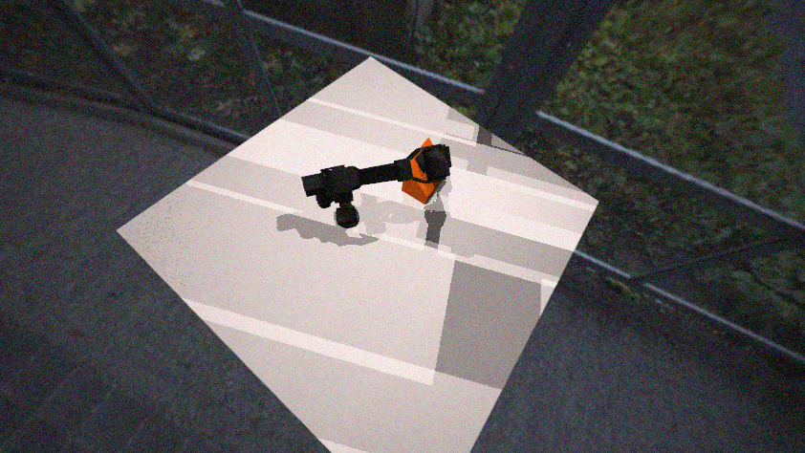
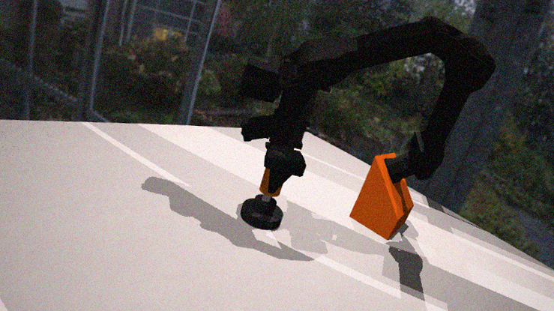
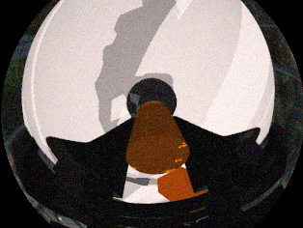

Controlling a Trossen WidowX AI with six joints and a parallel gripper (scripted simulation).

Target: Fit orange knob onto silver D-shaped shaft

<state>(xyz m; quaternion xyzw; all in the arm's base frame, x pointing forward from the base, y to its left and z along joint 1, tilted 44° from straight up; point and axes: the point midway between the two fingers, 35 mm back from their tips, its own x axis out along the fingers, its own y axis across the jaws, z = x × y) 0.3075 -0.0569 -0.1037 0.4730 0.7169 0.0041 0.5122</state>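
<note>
My gripper [image 2: 273, 184] [image 3: 152, 121] is shut on the orange knob [image 2: 264, 186] [image 3: 156, 150] and points down over the pedestal. The black round pedestal [image 1: 346, 226] [image 2: 250, 216] [image 3: 151, 89] stands on the table. A short piece of the silver shaft [image 2: 266, 197] shows between the pedestal's raised centre and the knob's lower end. The knob is over the shaft and above the pedestal. Whether its lower end surrounds the shaft's tip or only meets it cannot be told. The knob's hole and both flat sides are hidden. In the wrist view the knob covers the shaft.
A large orange wedge-shaped block [image 1: 418, 191] [image 2: 372, 201] [image 3: 176, 185] stands at the arm's base, to the right of the pedestal in the top and exterior views. The pale table [image 1: 315, 281] [image 2: 129, 253] carries shadows and bright bands. The arm arches above the table between the block and the pedestal.
</note>
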